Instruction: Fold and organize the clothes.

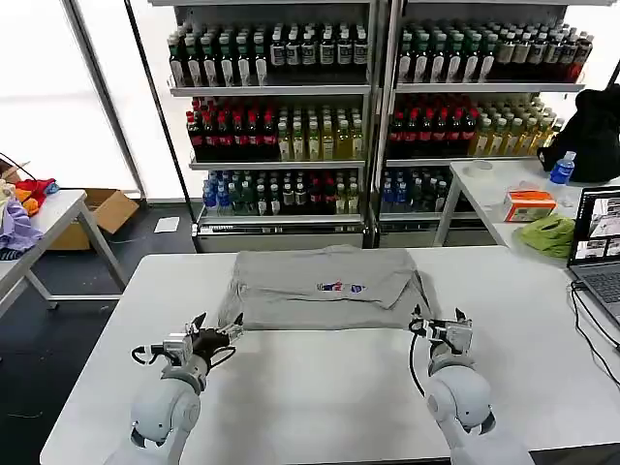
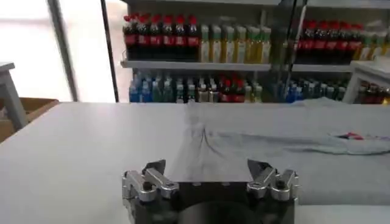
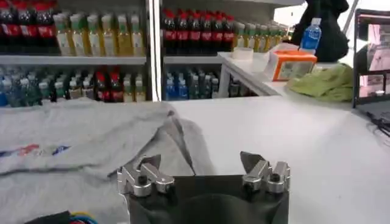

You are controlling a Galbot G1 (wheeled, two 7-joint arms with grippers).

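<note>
Head view | one grey shirt (image 1: 320, 288) | left end effector (image 1: 215, 334), right end effector (image 1: 438, 326): both agape, empty

We see our left gripper (image 2: 207, 173) at the bottom centre, fingers spread apart, over the white table (image 2: 73, 146). The grey shirt (image 2: 274, 146) lies ahead toward the right; shelves of bottles (image 2: 201, 61) fill the top.
</note>
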